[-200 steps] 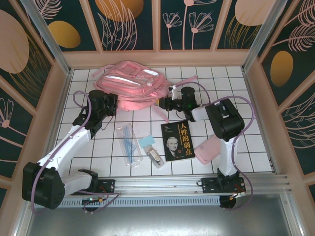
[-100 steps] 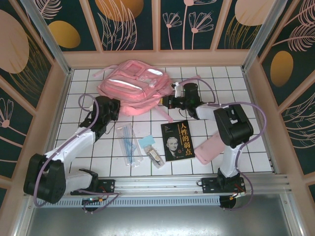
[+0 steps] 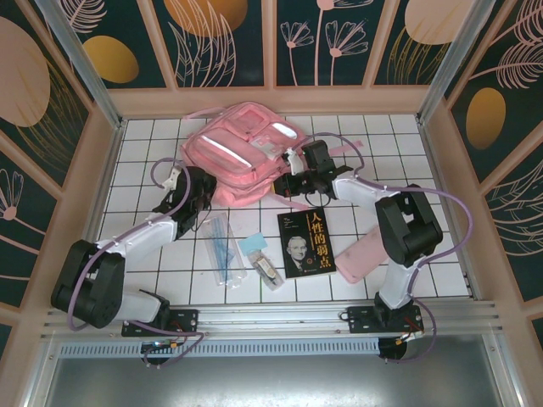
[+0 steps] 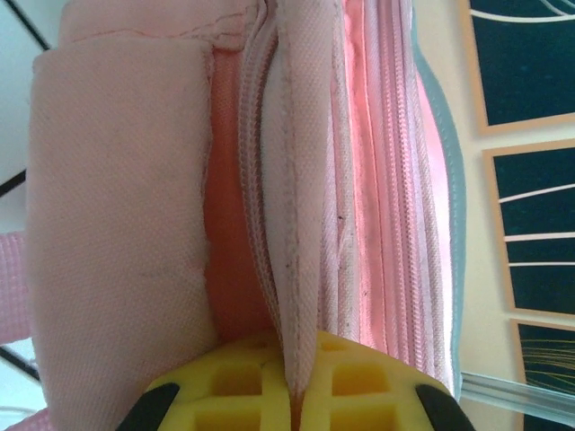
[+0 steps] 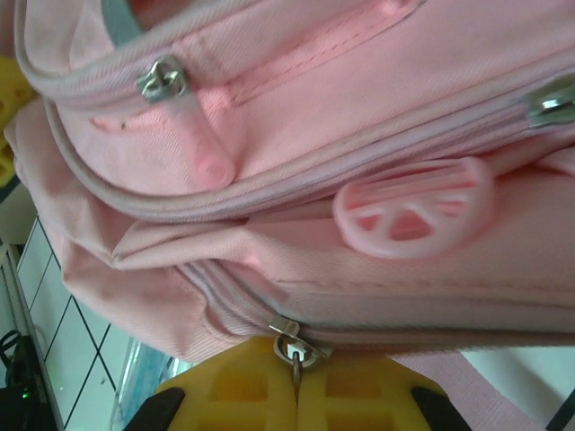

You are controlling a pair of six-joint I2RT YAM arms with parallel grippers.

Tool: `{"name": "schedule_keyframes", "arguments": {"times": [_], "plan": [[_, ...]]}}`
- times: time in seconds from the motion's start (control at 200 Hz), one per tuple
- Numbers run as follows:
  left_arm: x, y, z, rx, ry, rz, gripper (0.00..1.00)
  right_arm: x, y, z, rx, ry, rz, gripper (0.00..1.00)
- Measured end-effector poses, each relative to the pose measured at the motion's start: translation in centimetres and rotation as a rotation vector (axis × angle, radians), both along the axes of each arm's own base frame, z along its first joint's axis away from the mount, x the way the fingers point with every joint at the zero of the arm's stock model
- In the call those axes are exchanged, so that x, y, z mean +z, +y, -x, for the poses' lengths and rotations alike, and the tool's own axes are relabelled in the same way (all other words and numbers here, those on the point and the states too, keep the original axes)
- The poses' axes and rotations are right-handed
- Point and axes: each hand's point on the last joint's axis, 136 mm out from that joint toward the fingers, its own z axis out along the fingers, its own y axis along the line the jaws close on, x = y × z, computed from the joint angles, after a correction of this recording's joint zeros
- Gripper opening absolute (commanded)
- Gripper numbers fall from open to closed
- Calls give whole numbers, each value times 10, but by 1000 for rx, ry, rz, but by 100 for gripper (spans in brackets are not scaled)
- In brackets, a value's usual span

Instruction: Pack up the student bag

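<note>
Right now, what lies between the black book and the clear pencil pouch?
A small light-blue card and a slim packet, seen in the top external view.

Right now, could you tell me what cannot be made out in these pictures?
Top view: what the pink backpack holds; its fabric hides it.
Left wrist view: how much seam the left fingers pinch; the bottom edge cuts them off.
Right wrist view: the lower end of the zipper pull tab, buried between the right fingers.
Top view: the pink pouch, partly behind the right arm; the small packet, too small to identify.

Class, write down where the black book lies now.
In the top view, the black book lies right of centre, beside the flat pink pouch, nearer than the student bag.
</note>
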Motion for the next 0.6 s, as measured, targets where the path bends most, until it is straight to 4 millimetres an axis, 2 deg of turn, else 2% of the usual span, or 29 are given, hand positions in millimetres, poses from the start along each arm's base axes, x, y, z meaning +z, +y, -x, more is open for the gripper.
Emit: {"name": "schedule_keyframes", "arguments": {"times": [0.145,0.325,0.6], "plan": [[-9,-2,-6,6,1,-2,0,-1,8,15,57,10,56,0],[-3,1,-8,11,-28,-31,0,-9,3,41,123,68,115,0],[6,-1,-11,1,-51,-45,0,-5,7,52,169,96,142,0]]}}
